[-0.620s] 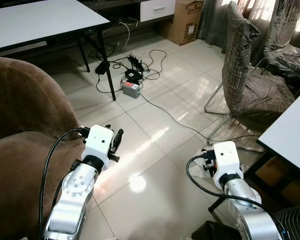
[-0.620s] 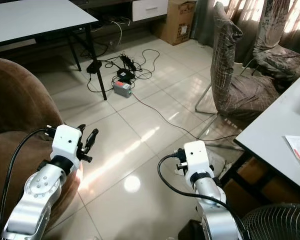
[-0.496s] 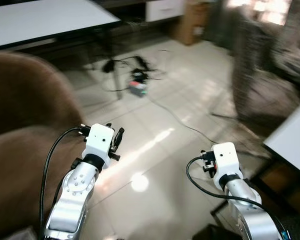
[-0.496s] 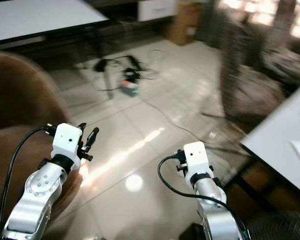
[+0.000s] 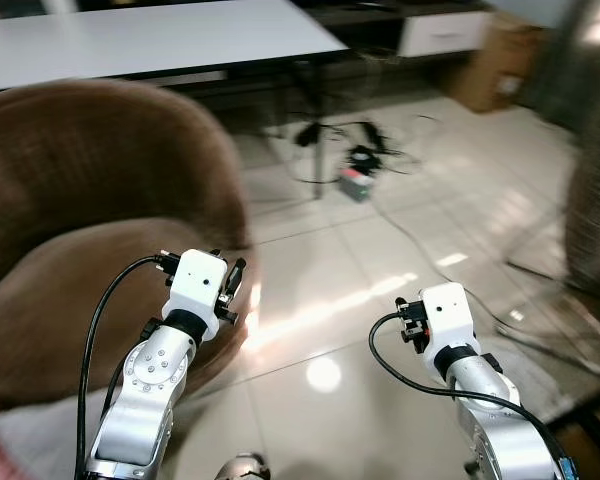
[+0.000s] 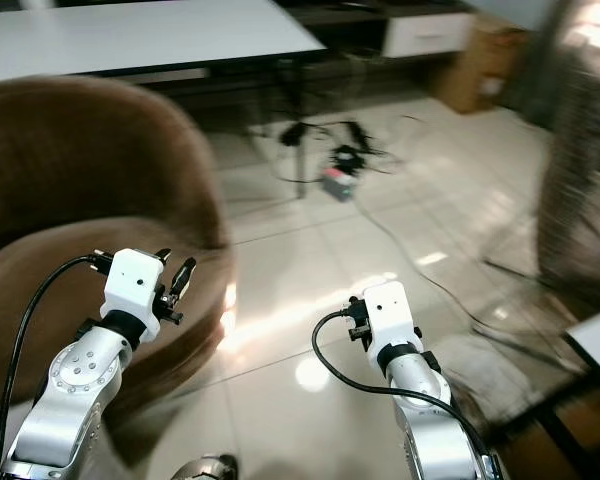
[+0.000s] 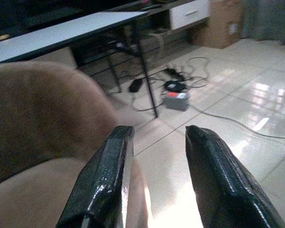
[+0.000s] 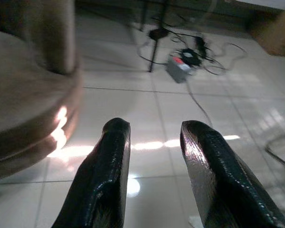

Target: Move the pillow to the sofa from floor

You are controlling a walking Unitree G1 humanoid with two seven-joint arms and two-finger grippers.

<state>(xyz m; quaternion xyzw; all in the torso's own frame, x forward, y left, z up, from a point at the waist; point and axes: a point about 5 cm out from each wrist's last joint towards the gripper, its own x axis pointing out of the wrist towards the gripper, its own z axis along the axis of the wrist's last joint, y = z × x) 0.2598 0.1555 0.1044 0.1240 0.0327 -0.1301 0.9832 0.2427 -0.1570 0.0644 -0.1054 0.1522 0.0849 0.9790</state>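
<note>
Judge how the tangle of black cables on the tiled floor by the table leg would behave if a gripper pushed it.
The cables look thin and looped, so probably floppy, dragging rather than sliding whole. The tiled floor is glossy, so likely little grip.

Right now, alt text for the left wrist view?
The left tool, fingers apart and holding nothing, hangs over a brown sofa and glossy tiled floor. Beyond stand a white table and tangled cables.
</note>
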